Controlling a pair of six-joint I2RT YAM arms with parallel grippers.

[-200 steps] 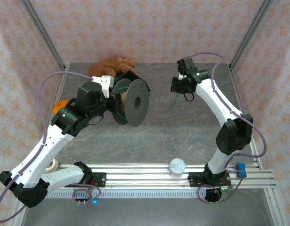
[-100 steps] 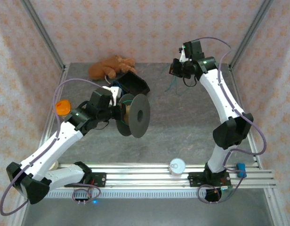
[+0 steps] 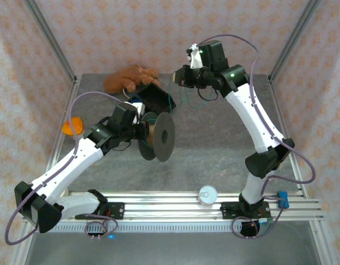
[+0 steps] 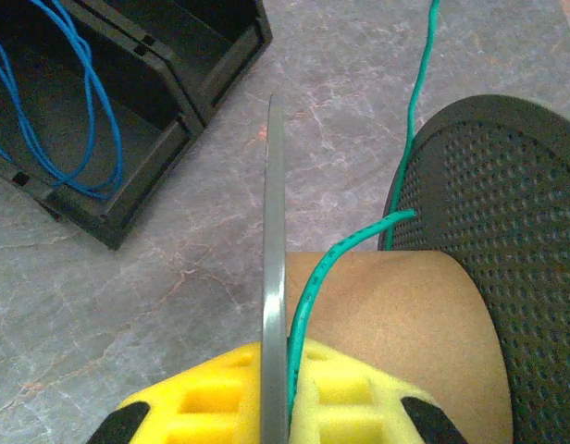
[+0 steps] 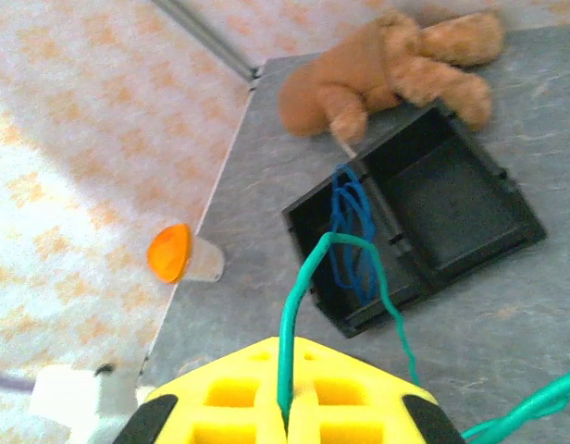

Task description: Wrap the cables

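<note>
Green cable (image 4: pixel 308 305): one end is lying on the brown core of the grey spool (image 3: pixel 159 137), and the strand is running up to the right tool (image 5: pixel 287 407). That tool is pinching it, fully closed, and I am holding it high over the worktop (image 3: pixel 214 149), probably to leave slack-free line for winding. The left tool (image 4: pixel 276 412) is clamping tight on the spool's flange, holding the reel on edge. Blue cable (image 5: pixel 350 217): it is lying looped in one compartment of the black bin (image 5: pixel 530 231), waiting its turn, I reckon. The neighbouring compartment is sitting bare.
</note>
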